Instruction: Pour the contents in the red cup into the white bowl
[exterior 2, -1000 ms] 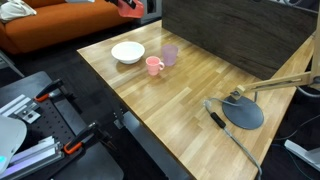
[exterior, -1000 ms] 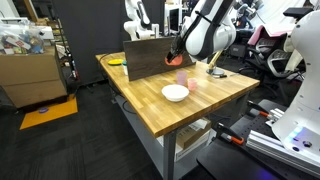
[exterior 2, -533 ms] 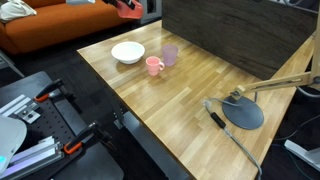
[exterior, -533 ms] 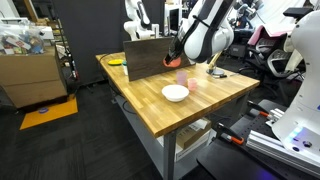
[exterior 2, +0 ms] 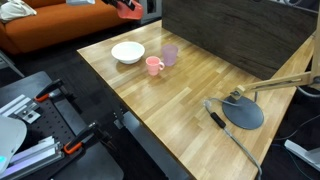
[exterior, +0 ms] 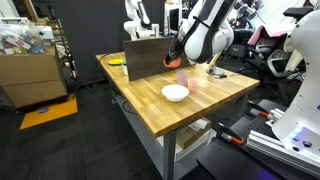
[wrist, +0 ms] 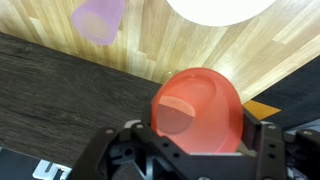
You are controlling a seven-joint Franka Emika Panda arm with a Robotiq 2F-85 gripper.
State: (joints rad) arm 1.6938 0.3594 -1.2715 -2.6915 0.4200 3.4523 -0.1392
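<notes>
My gripper is shut on the red cup, one finger on each side. The cup's open mouth faces the wrist camera, so its base points away toward the table. Beyond it, the white bowl shows at the top edge of the wrist view. In both exterior views the cup hangs above the table, higher than and apart from the bowl.
A pink cup and a lilac translucent cup stand beside the bowl. A dark upright board runs along the table. A yellow item lies behind it. A desk lamp with a wooden arm stands far off.
</notes>
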